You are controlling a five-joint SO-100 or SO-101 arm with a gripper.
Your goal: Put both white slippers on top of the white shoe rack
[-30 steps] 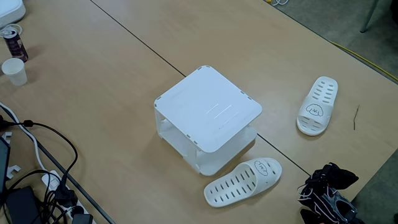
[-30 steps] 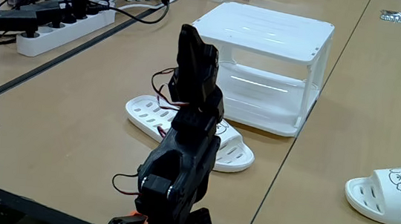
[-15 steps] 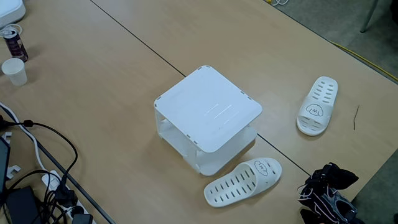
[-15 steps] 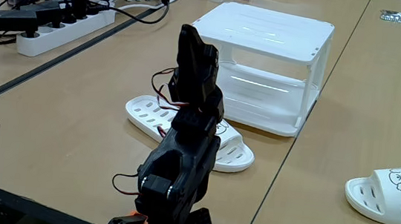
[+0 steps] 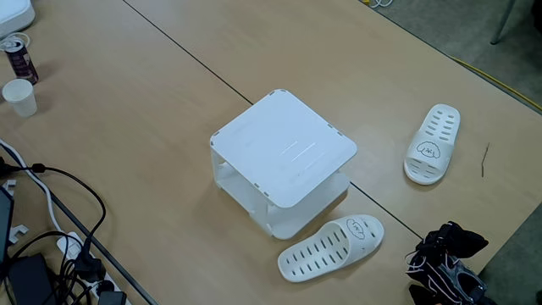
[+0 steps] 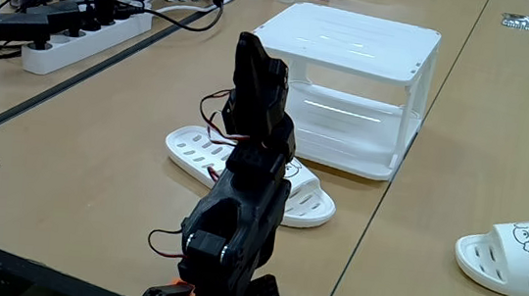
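The white shoe rack point(image 5: 284, 148) point(image 6: 349, 44) stands mid-table with a bare top panel. One white slipper point(image 5: 330, 247) point(image 6: 190, 150) lies flat on the table just in front of the rack, partly hidden by the arm in a fixed view. The other white slipper point(image 5: 432, 144) point(image 6: 514, 255) lies apart on the table, to the right in both fixed views. The black arm is folded over its base at the table edge. Its gripper point(image 6: 252, 53) point(image 5: 449, 241) points up, short of the near slipper, with no gap showing between its fingers and nothing held.
A power strip point(image 6: 79, 35) with tangled black cables point(image 5: 51, 212) lies on the left side. A can point(image 5: 19, 58) and a paper cup point(image 5: 20, 97) stand at the far left. A dark seam point(image 5: 186, 55) crosses the table under the rack. The table edge point(image 5: 508, 246) runs beside the arm.
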